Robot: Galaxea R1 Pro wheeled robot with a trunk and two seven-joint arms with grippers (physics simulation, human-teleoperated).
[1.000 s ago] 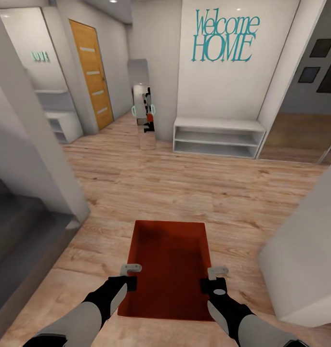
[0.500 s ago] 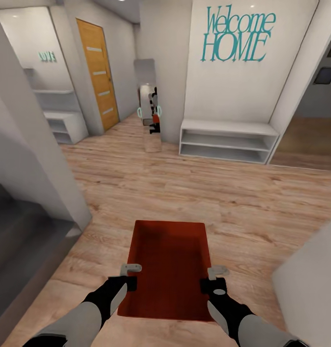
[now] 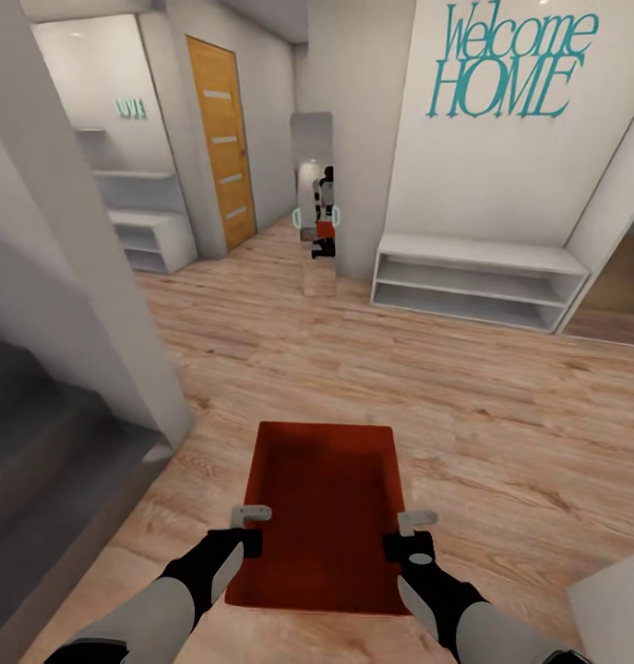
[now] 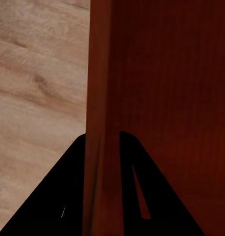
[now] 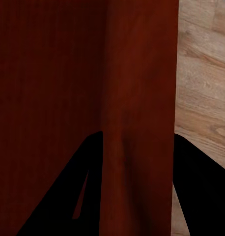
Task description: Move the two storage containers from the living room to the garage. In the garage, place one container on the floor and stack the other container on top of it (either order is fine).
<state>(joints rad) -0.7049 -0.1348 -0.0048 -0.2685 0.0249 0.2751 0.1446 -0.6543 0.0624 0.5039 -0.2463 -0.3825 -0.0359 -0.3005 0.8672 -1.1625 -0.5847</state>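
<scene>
Plainly orange-red storage container [image 3: 322,507], low-walled, flat-bottomed, rectangular, between both tools.

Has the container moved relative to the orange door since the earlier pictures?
Yes. The container, carried by both grippers, has come nearer the door as the robot advances.

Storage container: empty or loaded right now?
Empty. The storage container shows a bare red floor in the head view, with nothing inside.

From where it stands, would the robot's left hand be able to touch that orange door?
Probably not. The left hand is clamped on a side wall of the storage container, and the orange door stands far across the wood floor, well beyond the arm. The robot would have to drive closer.
</scene>
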